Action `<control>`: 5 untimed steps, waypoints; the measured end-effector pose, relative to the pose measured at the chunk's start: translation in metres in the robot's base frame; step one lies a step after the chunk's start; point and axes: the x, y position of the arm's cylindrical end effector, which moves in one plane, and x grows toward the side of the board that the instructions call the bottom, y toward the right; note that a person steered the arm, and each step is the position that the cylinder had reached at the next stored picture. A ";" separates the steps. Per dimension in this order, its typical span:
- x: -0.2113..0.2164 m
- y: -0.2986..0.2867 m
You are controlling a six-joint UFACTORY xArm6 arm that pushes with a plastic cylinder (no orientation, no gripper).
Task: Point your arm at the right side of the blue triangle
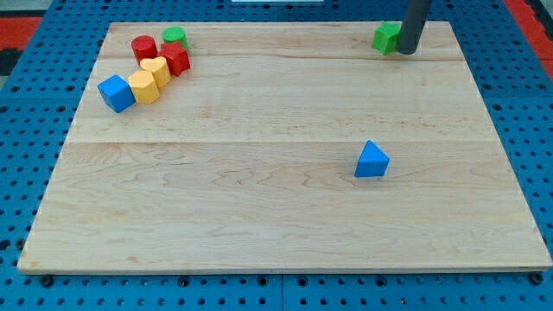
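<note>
Blue triangle (371, 161) lies much nearer the camera than my tip (406, 51), slightly left.

This looks like a robotics lab bench. A pale wooden board (285, 207) of glued planks lies on a blue perforated mounting plate (17, 173), whose regular holes surround the board on every side. Beyond the board's far left corner, a strip of red matting (43, 22) shows.
</note>
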 end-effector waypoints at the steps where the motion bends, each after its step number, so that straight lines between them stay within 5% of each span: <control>1: 0.075 0.016; 3: 0.197 0.048; 5: 0.218 0.025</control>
